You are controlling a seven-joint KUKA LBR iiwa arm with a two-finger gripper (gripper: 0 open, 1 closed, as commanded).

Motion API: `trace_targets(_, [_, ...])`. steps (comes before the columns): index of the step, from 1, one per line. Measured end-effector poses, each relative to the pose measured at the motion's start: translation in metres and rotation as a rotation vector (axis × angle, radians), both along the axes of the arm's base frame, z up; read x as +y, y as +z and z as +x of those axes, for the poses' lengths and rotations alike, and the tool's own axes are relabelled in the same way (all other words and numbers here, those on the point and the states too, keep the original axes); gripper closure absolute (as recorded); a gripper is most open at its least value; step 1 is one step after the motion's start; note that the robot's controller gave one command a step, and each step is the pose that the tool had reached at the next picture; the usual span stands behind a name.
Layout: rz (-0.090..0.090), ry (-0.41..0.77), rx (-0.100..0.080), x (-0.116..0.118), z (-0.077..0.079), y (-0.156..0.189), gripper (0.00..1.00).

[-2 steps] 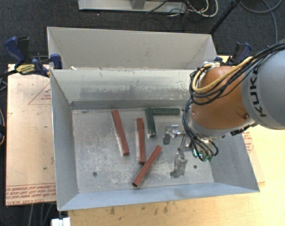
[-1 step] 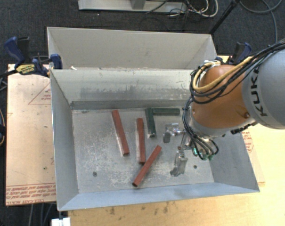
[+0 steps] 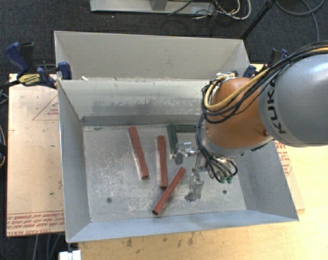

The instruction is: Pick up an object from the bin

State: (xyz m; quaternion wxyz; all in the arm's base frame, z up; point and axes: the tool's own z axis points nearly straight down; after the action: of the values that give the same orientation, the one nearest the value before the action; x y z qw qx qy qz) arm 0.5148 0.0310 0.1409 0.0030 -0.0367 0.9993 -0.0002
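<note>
My gripper hangs low over the right half of the bin floor, under the orange wrist cover. Its two metal fingers stand apart, one near the middle stick and one closer to the front wall, so it is open. The upper end of a slanted red-brown stick lies right at the gap between the fingers, with nothing gripped. A second red-brown stick lies just to the left of the gripper. A dark green piece lies by the back wall, partly hidden behind the wrist.
A third red-brown stick lies further left, slanting toward the back wall. The arm and its cables cover the right rear part of the bin. The bin's sloped walls close in on all sides.
</note>
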Motion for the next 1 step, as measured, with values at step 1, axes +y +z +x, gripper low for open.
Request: trace_targets(1, [0.000,0.174,0.005,0.0286,-0.0054,-0.0345,0.00])
